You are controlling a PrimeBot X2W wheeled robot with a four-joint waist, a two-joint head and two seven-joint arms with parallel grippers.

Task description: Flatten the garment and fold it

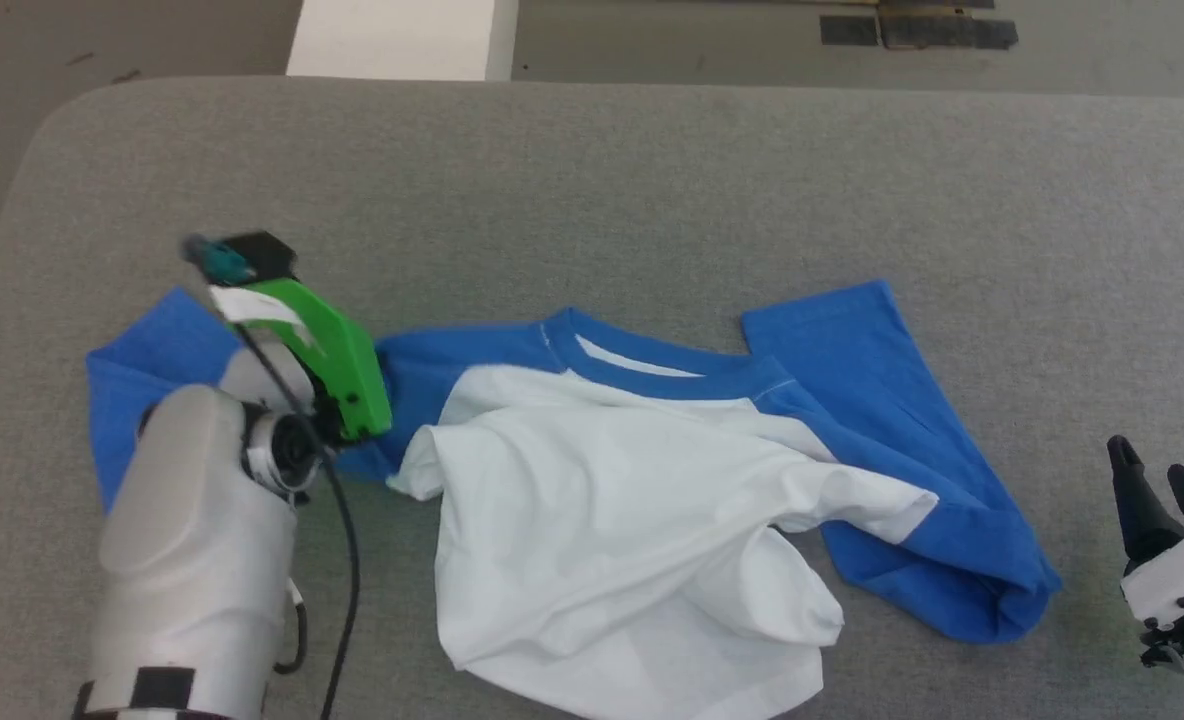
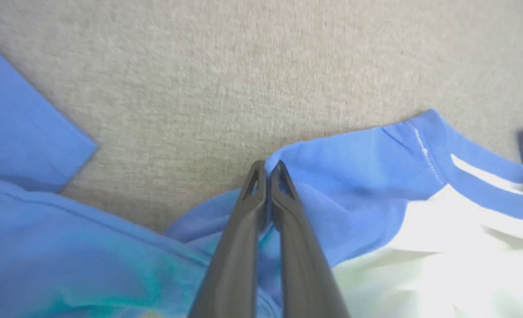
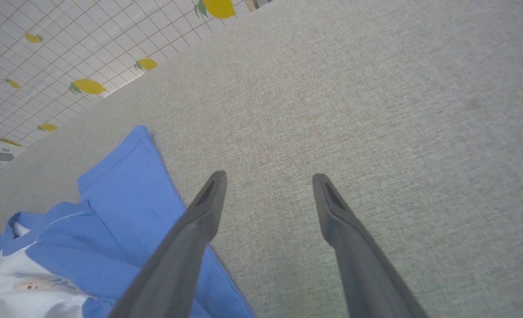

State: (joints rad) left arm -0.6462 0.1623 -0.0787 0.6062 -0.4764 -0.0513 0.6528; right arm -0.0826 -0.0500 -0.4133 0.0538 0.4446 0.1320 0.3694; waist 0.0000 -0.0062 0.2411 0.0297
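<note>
The garment lies crumpled on the grey table, its white body bunched in the middle and a blue sleeve spread to each side. My left arm's green wrist hovers over the blue shoulder left of the neckband. In the left wrist view my left gripper is shut, its tips pinching a raised fold of the garment's blue fabric at its far edge. My right gripper stands open at the lower right, clear of the cloth. In its wrist view the right gripper is over bare table, with the blue sleeve to its left.
The table's far edge and rounded left corner run along the top of the head view, with a white block and dark floor patches beyond. A lemon-patterned tiled surface lies past the table in the right wrist view.
</note>
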